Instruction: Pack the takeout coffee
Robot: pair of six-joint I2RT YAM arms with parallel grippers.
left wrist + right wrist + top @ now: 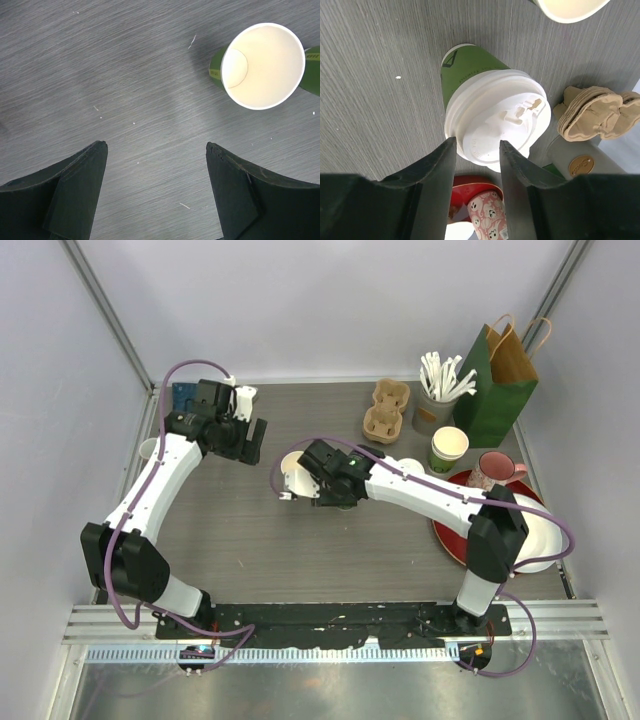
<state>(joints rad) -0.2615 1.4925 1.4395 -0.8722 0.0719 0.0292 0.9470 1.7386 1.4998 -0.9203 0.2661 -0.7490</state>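
Holds right gripper point(477, 145) part-spread, pinching nothing, 2 dark fingers point(432, 175) right at the white lid point(495, 120) of 1 takeout coffee cup point(470, 65) on the table point(380, 75); contact not discernible. Spans less than the lid, so risks pressing onto it rather than around it, or hooking the rim on a sideways pull and toppling the cup. Risks nudging the open cup point(570, 7) just beyond the fingertips. Stretches right arm point(420, 490) long and low from its base, wrist bent down. Holds left gripper point(155, 150) spread wide, well apart.
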